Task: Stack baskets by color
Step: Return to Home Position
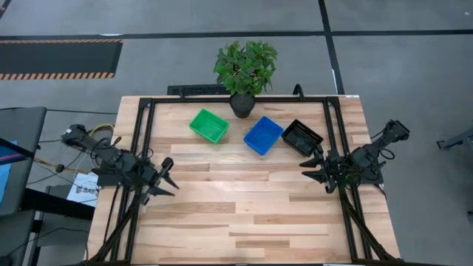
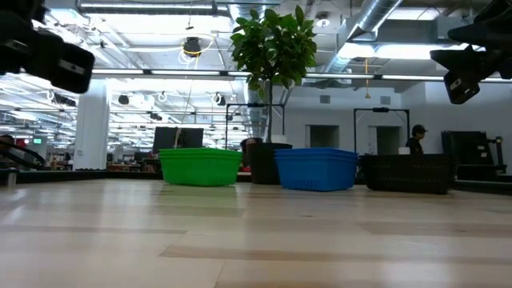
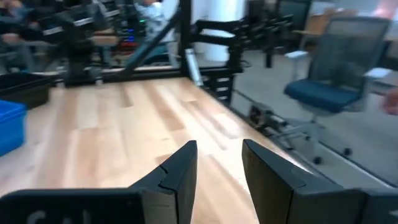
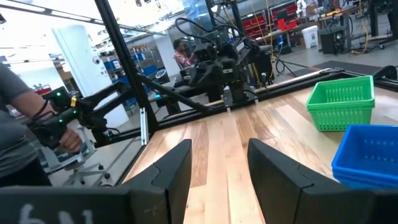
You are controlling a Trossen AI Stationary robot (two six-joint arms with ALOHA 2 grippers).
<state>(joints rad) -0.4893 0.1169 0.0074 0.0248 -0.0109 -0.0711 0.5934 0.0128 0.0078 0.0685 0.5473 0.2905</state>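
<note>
Three piles of baskets stand in a row at the table's far side: green point(image 1: 209, 125), blue point(image 1: 263, 135) and black point(image 1: 301, 137), each resting on its bottom. How many baskets are in each pile I cannot tell. My left gripper point(image 1: 168, 179) hangs mostly closed over the table's left edge, apart from them, with nothing between its fingers point(image 3: 217, 163). My right gripper point(image 1: 316, 169) hangs open at the right edge, just near of the black baskets and clear of them. The right wrist view shows the green baskets point(image 4: 341, 102) and blue baskets point(image 4: 367, 155).
A leafy plant in a dark pot point(image 1: 243, 74) stands at the table's far edge behind the baskets. Black frame rails point(image 1: 144, 140) run along the left, right and far sides. Bare wood point(image 1: 244, 207) fills the middle and near part. A person's hand point(image 4: 62, 137) shows beyond the table.
</note>
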